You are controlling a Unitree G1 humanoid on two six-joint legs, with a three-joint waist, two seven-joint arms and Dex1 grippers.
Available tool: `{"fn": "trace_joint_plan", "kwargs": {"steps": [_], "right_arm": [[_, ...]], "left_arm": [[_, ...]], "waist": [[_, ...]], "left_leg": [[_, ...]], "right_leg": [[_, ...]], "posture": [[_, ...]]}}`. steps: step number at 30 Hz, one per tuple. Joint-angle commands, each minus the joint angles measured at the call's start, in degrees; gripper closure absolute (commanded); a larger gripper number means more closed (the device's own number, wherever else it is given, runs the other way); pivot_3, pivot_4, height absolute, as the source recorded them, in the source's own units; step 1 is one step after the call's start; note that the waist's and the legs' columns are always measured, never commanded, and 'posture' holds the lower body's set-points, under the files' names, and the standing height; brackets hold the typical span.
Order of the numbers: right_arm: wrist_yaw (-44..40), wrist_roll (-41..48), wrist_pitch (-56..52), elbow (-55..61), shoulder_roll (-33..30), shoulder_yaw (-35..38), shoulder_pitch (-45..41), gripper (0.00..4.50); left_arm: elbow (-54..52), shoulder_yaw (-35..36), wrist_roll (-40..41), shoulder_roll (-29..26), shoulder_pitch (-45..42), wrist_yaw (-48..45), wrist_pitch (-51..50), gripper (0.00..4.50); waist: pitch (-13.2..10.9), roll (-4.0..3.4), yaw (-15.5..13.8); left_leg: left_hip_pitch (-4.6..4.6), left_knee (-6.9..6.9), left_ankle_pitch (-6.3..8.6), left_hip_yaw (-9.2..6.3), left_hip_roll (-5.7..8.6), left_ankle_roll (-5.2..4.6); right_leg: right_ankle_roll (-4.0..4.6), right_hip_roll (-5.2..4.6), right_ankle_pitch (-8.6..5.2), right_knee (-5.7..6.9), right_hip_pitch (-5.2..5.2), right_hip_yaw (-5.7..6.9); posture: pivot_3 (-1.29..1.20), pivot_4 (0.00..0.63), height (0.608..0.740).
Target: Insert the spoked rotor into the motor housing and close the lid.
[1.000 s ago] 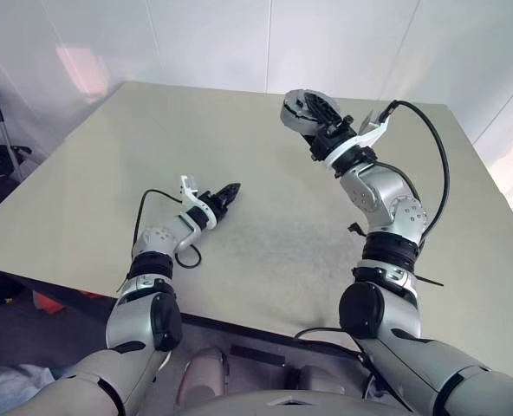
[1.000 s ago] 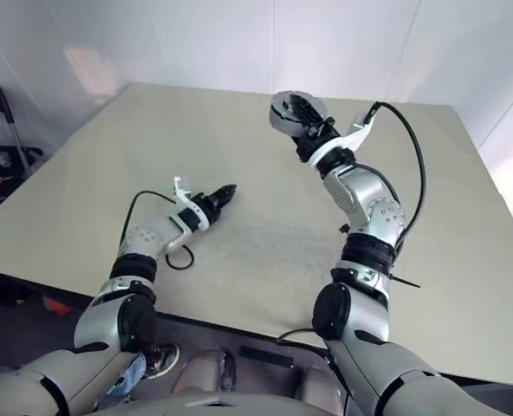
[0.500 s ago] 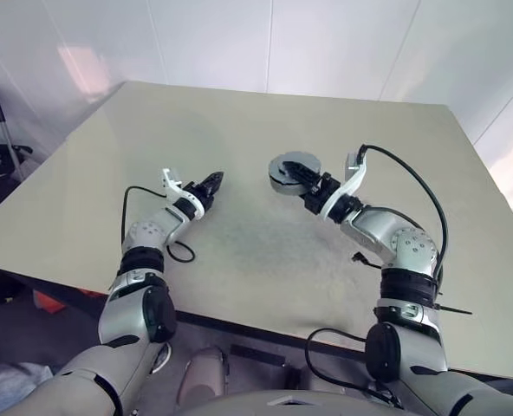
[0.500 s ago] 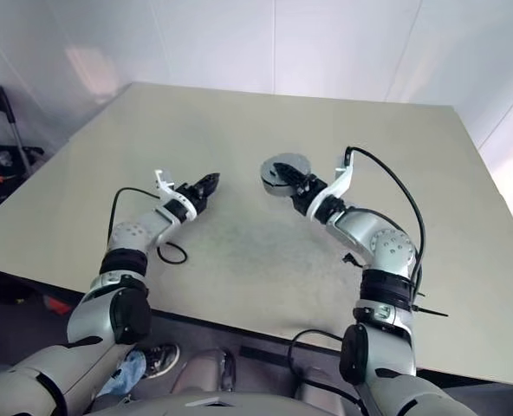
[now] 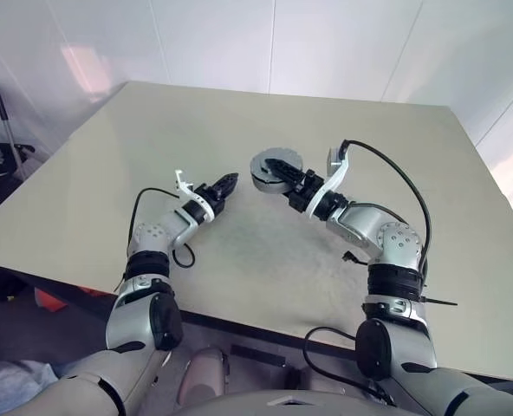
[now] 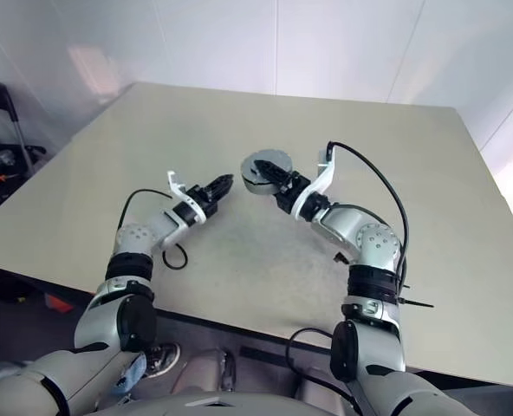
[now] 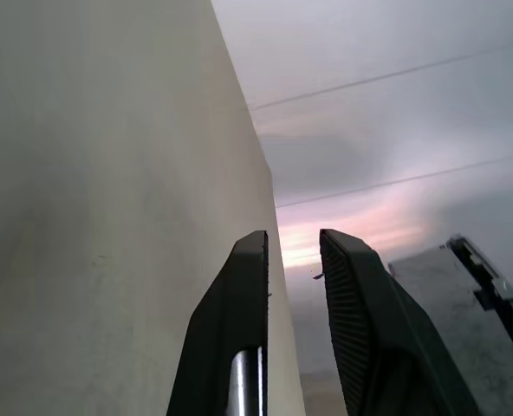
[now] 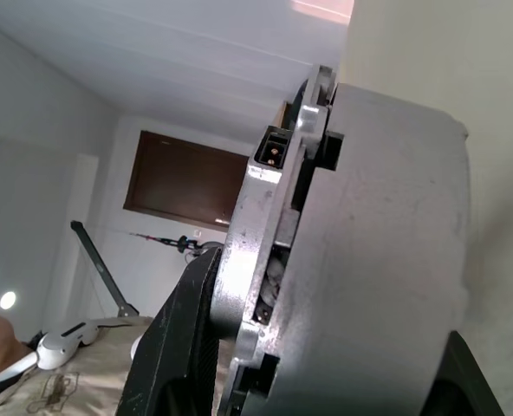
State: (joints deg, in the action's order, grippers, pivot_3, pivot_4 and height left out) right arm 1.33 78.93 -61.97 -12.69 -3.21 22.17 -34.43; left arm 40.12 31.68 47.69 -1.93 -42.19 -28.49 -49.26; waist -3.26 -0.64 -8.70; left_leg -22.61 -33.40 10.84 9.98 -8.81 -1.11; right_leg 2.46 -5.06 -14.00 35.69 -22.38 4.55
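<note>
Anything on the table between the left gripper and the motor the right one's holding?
Nothing visible. The left gripper points at the motor clamped in the right gripper, with bare table under the gap between them.

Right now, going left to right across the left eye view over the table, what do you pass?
Left gripper, empty → round grey motor part → right gripper holding that part, all above the beige table.
</note>
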Motion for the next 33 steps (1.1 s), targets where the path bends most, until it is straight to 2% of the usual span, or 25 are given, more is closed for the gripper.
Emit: {"fn": "trace_joint_plan", "kwargs": {"steps": [1,8,13,26,33], "right_arm": [[-1.0,2.5,-0.1,1.8,0.8,-0.2,-2.1,2.18],[-1.0,2.3,0.1,1.5,1.5,-0.4,-3.0,2.18],[-0.8,1.5,0.8,0.8,1.5,0.0,-3.1,2.18],[-2.0,-4.4,1.7,-3.5,0.7,-0.6,-1.0,2.18],[-2.9,-10.8,1.8,-6.2,0.4,-2.1,-0.3,2.18]], "left_arm": [[-2.7,0.7,3.3,-0.4,0.0,0.1,-3.1,3.50],[-8.5,-1.1,6.4,0.3,1.4,-0.8,-8.6,3.50],[-9.8,-2.6,5.6,-0.3,2.7,-0.4,-8.7,3.50],[-8.4,-1.3,3.8,-8.8,5.3,-0.6,-4.9,3.50],[-7.5,-1.6,3.6,-9.5,5.1,-0.3,-3.4,3.50]], "waist": [[0.0,0.00,0.1],[0.0,0.00,0.1],[0.0,0.00,0.1],[0.0,0.00,0.1],[0.0,0.04,0.1]], "left_leg": [[0.00,0.00,0.00,0.00,0.00,0.00],[-0.01,0.00,0.00,0.00,0.00,0.00],[0.01,-0.01,0.00,0.00,0.00,0.00],[0.01,-0.02,-0.01,-0.02,0.00,0.04],[0.08,-0.02,-0.03,-0.03,0.00,0.09]], "right_leg": [[0.00,0.00,0.00,0.00,0.00,0.00],[0.00,0.00,0.00,0.00,-0.01,0.00],[-0.01,0.00,0.00,0.00,0.01,0.00],[-0.04,0.04,0.01,0.00,0.01,0.00],[-0.06,0.04,0.02,-0.01,0.08,-0.01]], "posture": [[0.00,0.000,0.740],[0.00,0.000,0.740],[0.00,0.000,0.740],[0.00,0.000,0.740],[0.00,0.000,0.740]]}}
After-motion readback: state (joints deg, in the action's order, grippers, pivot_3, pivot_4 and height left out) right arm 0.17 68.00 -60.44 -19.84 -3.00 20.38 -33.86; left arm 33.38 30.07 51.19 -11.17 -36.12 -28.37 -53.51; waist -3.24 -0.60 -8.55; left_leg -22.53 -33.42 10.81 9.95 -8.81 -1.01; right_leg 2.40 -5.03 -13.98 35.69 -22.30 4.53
